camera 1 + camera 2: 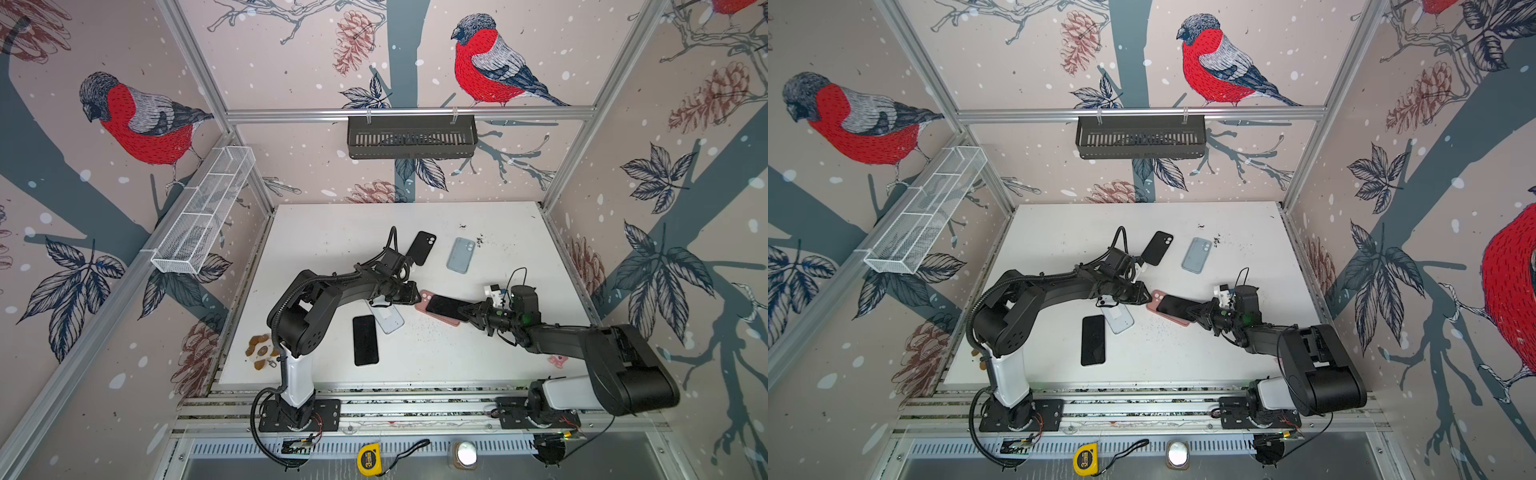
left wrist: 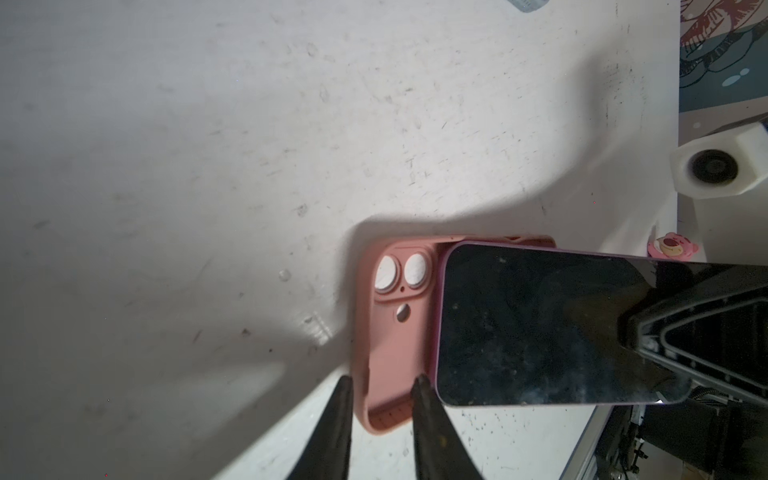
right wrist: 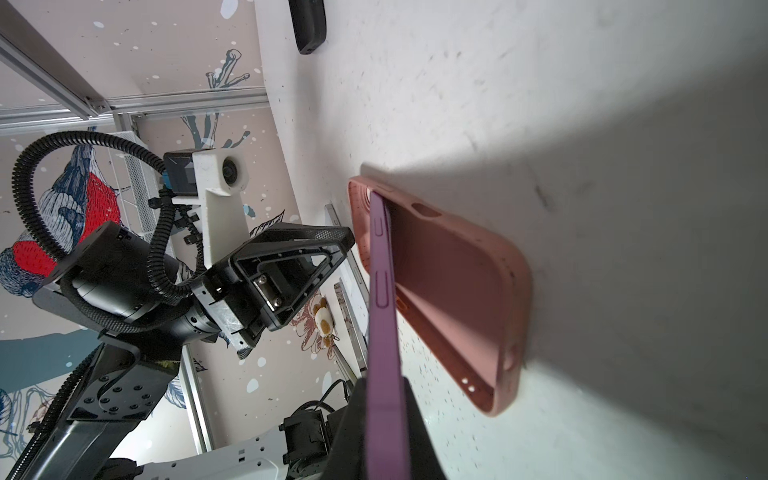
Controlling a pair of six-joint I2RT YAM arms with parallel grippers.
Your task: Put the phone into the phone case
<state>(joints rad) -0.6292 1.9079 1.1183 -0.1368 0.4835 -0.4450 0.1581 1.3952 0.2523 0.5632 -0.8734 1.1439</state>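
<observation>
White table [image 1: 457, 357], bird wallpaper all round. In both top views the phone [image 1: 444, 306] lies slanted over the pink case [image 1: 424, 297] mid-table, with the right jaws clamped on its end nearest the right arm.

Left wrist view: the left jaws are slightly parted, astride the end wall of the case [image 2: 395, 357].

Right wrist view: the phone [image 3: 384, 324] is tilted, its far end dipped inside the case [image 3: 457, 291].
</observation>
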